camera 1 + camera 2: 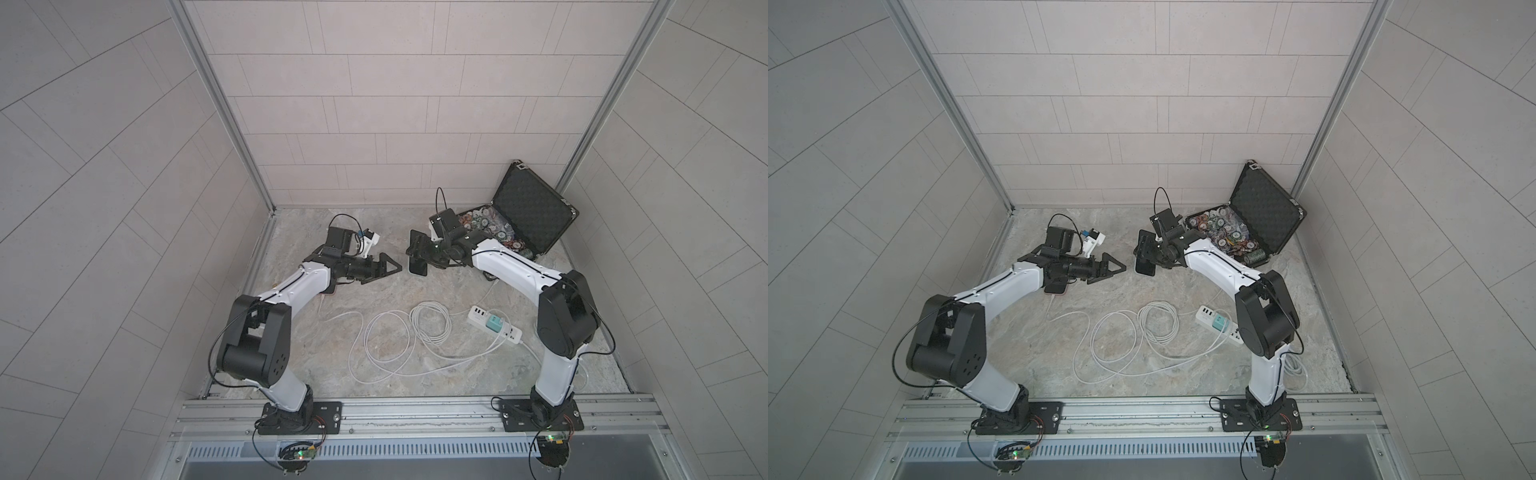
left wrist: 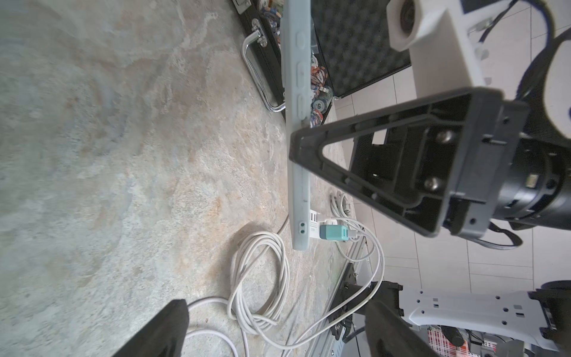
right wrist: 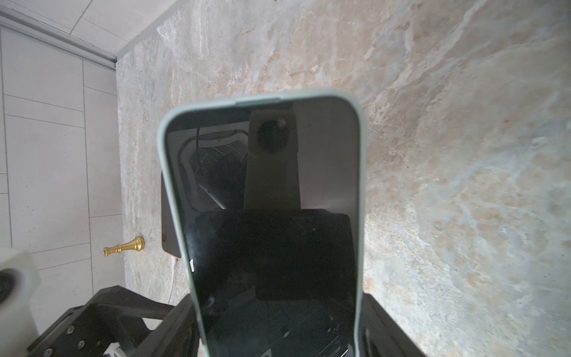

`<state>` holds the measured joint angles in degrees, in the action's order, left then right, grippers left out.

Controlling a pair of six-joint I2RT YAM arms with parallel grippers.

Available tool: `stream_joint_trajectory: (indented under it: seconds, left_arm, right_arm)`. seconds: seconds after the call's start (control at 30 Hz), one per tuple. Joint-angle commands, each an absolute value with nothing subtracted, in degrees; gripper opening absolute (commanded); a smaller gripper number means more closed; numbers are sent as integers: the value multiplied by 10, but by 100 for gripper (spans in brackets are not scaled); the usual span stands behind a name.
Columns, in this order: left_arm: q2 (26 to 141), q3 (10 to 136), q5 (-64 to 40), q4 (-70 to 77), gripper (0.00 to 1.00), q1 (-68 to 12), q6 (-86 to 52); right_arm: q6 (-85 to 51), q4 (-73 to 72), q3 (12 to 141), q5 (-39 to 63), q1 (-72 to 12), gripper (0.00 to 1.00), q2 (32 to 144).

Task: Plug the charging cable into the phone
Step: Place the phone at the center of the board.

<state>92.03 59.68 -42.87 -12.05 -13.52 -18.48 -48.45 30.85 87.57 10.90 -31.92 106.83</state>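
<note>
Charging cable (image 1: 390, 332) lies in loose loops on the tabletop (image 1: 436, 374), near side, centre. Its teal adapter (image 1: 494, 323) sits in the white power strip (image 1: 477, 314) just right of the loops.

The cable's free end runs left and away to the phone (image 1: 1054, 289), which is coral-edged, flat on the tabletop and mostly hidden under the left forearm. The end meets the phone's near edge; can't tell if the plug is seated.

Left gripper (image 1: 386, 272) is just beyond the phone, jaws spread wide, nothing in them. Facing it across a small gap is the right gripper (image 1: 417, 254), jaws clamped on the sides of a second phone (image 3: 268, 216) with a pale grey-green case and black screen.

Gold chess piece (image 3: 123, 246) sits by the left wall. In the far right corner is an open black case (image 1: 532, 208), foam lid up, full of poker chips (image 1: 482, 224).
</note>
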Motion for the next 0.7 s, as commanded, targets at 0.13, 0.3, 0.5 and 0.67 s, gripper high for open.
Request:
stream_joint_trajectory:
  seconds: [0.13, 0.3, 0.5, 0.67]
  left_arm:
    - [903, 597, -375, -150, 92, -88, -178]
    - [895, 598, -322, -176, 92, -31, -184]
    - [886, 613, -244, -224, 93, -16, -174]
    - [889, 621, -236, -236, 93, -10, -175]
  right_arm:
    - [-441, 358, 949, 8, -349, 74, 1150]
    - [-444, 365, 979, -35, -373, 74, 1201]
    - [-440, 419, 1071, -110, -396, 74, 1275]
    - [-439, 428, 1124, -126, -403, 74, 1317]
